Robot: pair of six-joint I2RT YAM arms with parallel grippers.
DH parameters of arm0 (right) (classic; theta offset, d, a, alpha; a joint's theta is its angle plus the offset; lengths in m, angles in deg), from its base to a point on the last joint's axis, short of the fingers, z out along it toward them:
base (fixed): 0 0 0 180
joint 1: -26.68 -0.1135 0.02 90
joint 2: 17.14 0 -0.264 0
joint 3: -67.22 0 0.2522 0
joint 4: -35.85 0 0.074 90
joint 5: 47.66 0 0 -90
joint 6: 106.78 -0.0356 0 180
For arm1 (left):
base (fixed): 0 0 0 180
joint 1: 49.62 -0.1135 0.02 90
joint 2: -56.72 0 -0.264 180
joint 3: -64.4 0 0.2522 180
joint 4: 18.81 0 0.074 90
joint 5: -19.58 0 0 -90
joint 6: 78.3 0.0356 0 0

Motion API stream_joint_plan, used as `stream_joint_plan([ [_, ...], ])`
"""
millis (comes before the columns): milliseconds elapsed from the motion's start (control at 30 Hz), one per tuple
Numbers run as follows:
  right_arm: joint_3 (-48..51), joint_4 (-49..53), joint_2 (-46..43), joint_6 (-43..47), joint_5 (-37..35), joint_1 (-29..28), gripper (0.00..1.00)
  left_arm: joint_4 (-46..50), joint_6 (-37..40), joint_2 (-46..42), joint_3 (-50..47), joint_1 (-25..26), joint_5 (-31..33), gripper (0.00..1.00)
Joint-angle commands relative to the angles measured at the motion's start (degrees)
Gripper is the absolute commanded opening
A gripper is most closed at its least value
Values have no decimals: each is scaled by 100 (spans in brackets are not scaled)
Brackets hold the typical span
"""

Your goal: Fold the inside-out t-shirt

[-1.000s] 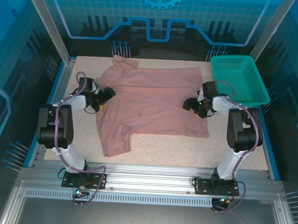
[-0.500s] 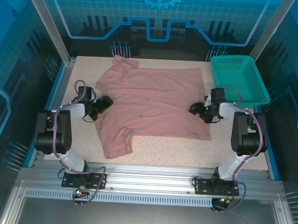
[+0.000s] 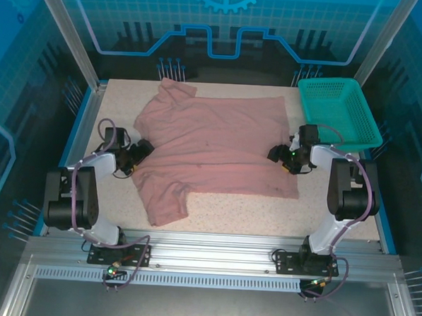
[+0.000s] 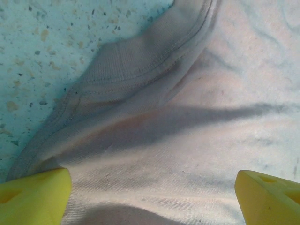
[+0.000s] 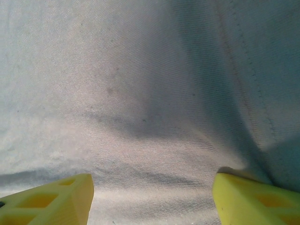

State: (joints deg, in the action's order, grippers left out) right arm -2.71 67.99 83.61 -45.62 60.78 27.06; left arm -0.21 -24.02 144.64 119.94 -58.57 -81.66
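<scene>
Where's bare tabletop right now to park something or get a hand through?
Bare table along the near edge, right of the near sleeve of the t-shirt; also the far-left corner. Crowded: centre under that cloth, left gripper and right gripper at its sides, basket far right.

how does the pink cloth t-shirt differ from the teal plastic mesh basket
The dusty pink cloth t-shirt lies spread flat and wrinkled mid-table; the teal plastic mesh basket stands rigid, walled, at the far right corner. The t-shirt covers far more area than the basket. Both rest on the speckled table.

Black-and-white jointed arms (image 3: 73, 197); purplish cables (image 3: 148, 245); blocky yellow fingertips (image 4: 33, 194).
</scene>
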Motion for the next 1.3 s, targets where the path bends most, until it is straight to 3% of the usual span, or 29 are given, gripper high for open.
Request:
stream_joint_plan([
  [0,-67,158,-24,233,180,-126,70,-83,46,-74,432,72,-49,92],
  [200,-94,172,-16,221,90,-272,71,-486,127,1079,1468,254,-340,91],
  [333,-87,211,-20,207,44,-268,72,-22,237,2024,2371,254,-276,90],
  [433,-79,241,-26,162,-11,-269,72,297,313,2396,2790,212,-15,90],
  [567,-82,306,-2,94,-98,-268,72,559,221,2740,3028,-5,-137,90],
  [1100,-132,536,-23,138,-287,-169,72,1164,499,2605,3241,-467,255,90],
  [1267,-132,520,-413,327,-137,-139,72,912,413,2180,3117,-459,179,91],
])
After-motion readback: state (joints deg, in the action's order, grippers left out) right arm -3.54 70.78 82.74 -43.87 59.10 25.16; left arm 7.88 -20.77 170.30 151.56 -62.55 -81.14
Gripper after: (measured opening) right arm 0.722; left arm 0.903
